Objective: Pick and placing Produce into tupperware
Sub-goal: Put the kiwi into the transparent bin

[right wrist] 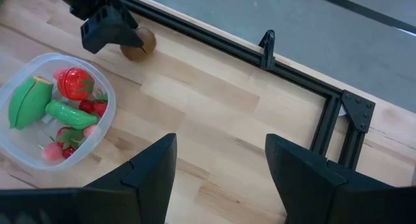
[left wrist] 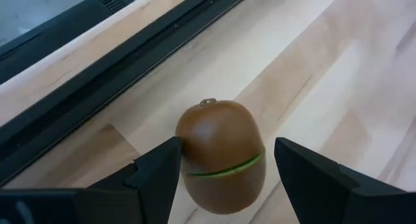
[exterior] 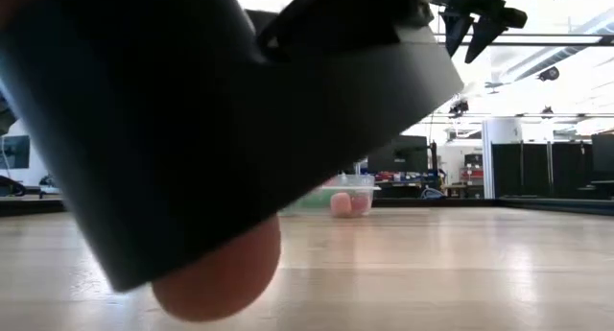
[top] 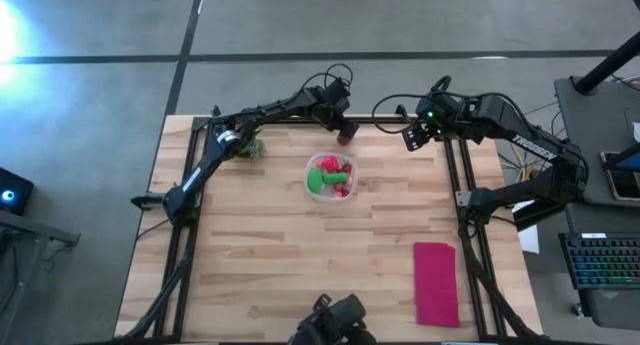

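Though a mere blob in low view, brown produce (left wrist: 221,156) between open left tool (left wrist: 224,169) fingers.

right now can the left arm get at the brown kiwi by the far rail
Probably yes. The left gripper is open with a finger on each side of the brown kiwi, which sits on the table just inside the far rail. Nothing lies between the fingers and the fruit.
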Robot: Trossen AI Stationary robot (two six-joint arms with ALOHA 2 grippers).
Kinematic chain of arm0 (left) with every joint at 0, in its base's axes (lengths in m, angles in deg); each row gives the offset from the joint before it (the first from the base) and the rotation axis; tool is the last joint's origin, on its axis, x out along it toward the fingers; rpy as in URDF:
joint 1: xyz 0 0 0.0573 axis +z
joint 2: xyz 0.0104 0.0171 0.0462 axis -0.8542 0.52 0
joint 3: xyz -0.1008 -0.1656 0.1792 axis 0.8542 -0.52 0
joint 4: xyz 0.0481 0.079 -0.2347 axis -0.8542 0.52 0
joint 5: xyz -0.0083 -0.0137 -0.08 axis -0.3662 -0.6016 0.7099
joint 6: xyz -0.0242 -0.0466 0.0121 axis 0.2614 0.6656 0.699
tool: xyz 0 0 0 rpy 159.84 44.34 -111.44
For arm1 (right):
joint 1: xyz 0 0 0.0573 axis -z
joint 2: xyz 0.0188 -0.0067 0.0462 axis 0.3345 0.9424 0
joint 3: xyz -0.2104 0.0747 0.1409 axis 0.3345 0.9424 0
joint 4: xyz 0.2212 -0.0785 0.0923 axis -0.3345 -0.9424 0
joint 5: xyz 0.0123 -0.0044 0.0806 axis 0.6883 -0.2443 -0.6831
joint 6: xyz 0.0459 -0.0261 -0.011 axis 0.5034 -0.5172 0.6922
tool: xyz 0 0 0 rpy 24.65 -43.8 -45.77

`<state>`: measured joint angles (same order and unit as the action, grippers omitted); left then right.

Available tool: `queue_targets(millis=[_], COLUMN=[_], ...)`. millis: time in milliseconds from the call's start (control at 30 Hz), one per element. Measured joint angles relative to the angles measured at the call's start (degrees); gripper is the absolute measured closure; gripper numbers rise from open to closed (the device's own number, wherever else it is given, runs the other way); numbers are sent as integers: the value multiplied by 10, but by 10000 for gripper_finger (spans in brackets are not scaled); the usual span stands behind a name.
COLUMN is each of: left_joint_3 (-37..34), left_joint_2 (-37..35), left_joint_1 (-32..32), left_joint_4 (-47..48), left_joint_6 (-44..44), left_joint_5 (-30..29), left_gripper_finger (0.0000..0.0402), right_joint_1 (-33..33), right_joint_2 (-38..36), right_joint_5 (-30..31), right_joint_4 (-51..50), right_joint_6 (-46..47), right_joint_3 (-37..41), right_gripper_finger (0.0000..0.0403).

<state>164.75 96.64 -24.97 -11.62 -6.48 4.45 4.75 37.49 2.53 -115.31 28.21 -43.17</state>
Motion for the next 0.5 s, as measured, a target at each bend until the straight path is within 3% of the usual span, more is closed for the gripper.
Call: queue_targets(millis=[500], left_joint_3=[-20], left_joint_2=[3], left_joint_1=[1], left_joint_4=[0], left_joint_6=[16], left_joint_5=[24], left_gripper_finger=[168], right_joint_1=[0], right_joint_2=[0], right_joint_5=[4], right_joint_4=[0], right_joint_6=[-1], right_joint_3=[0], right_gripper_finger=[174])
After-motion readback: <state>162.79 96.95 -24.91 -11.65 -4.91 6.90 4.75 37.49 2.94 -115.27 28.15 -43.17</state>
